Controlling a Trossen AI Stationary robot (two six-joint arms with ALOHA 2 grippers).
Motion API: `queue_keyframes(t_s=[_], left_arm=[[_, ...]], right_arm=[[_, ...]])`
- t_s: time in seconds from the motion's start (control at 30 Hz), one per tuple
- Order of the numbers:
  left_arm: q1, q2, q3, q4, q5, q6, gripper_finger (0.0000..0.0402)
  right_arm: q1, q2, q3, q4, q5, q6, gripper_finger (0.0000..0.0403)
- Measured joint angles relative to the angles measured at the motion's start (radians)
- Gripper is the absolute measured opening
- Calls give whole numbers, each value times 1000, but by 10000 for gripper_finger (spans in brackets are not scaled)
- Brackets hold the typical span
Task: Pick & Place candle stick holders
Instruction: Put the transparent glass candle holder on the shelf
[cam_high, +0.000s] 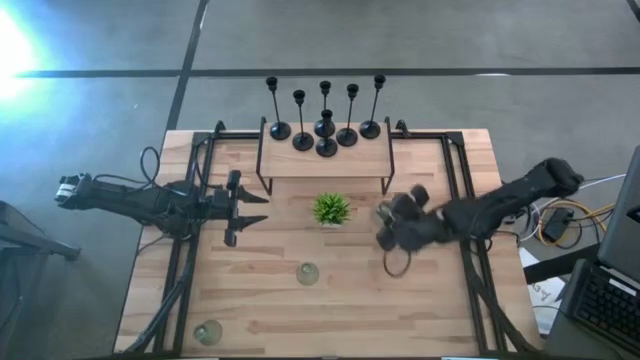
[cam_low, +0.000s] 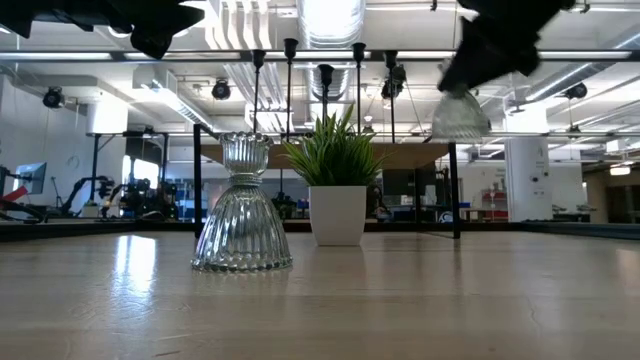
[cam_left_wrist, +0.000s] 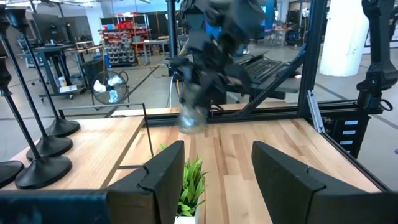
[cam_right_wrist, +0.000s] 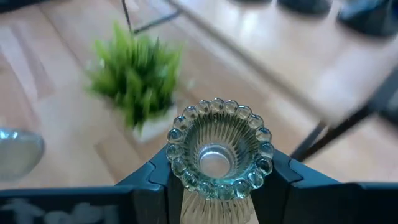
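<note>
high view: the right gripper (cam_high: 392, 232) is seen right of the small plant (cam_high: 331, 209), with a glass holder (cam_high: 384, 213) at its tip; six black candle stick holders (cam_high: 325, 125) are grouped on the raised shelf (cam_high: 325, 162); two more glass holders (cam_high: 307, 272) are left on the table (cam_high: 440, 300), one near the front edge (cam_high: 208, 332). the left gripper (cam_high: 238, 209) is parked left of the plant.
low view: one glass holder (cam_low: 243, 208) is stood on the tabletop beside the potted plant (cam_low: 336, 180); another (cam_low: 460, 114) is carried in the air under the right arm, clear of the surface.
left wrist view: the left jaws are held apart with nothing between them; the lifted glass (cam_left_wrist: 193, 111) is blurred ahead.
right wrist view: the beaded cup rim of the glass holder (cam_right_wrist: 217, 149) is clamped between the right jaws, upright.
step in hand: the carry to the shelf, by judgement.
advice: the glass should be kept level, passed clear of the plant, and set into a free spot without the black stems being knocked.
</note>
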Motion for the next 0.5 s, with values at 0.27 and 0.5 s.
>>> queue_keyframes(t_s=[0.27, 0.5], left_arm=[[0, 0, 0, -15, 0, 0, 193], [0, 0, 0, -14, 0, -6, 193]], right_arm=[[-220, -24, 134, 30, -124, -347, 127], [-399, -2, 146, 222, -312, -572, 127]])
